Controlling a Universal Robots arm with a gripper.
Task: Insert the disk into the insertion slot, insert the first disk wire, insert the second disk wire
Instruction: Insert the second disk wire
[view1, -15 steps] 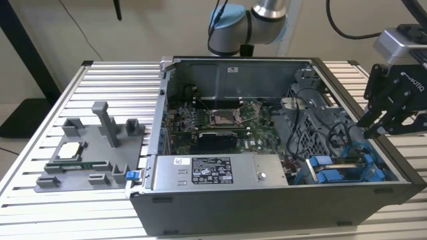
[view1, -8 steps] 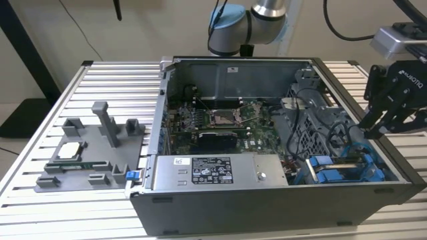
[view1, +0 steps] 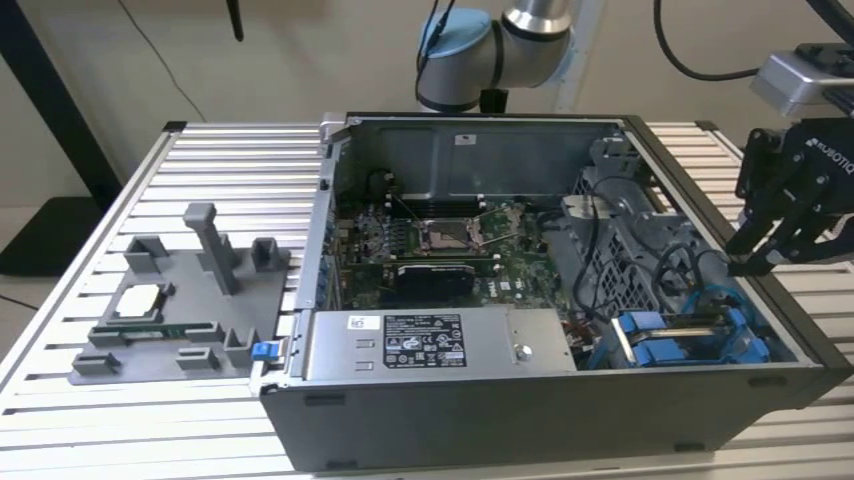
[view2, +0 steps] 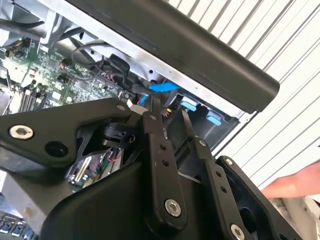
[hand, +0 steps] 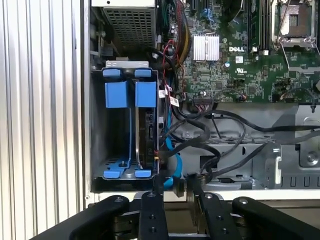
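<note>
Currently gripper (hand: 175, 186) near insertion slot (hand: 98, 145); white printed label (view1: 424, 341) on power-supply box (view1: 537, 332).

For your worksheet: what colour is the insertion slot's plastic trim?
Bright blue trim, clearest in the first wrist view.

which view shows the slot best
The first wrist view: it looks straight into the slot, showing its grey walls and blue trim. The exterior view shows it at a slant, in the case's corner on that view's right. The second wrist view shows a few blue tabs beyond the hand.
</note>
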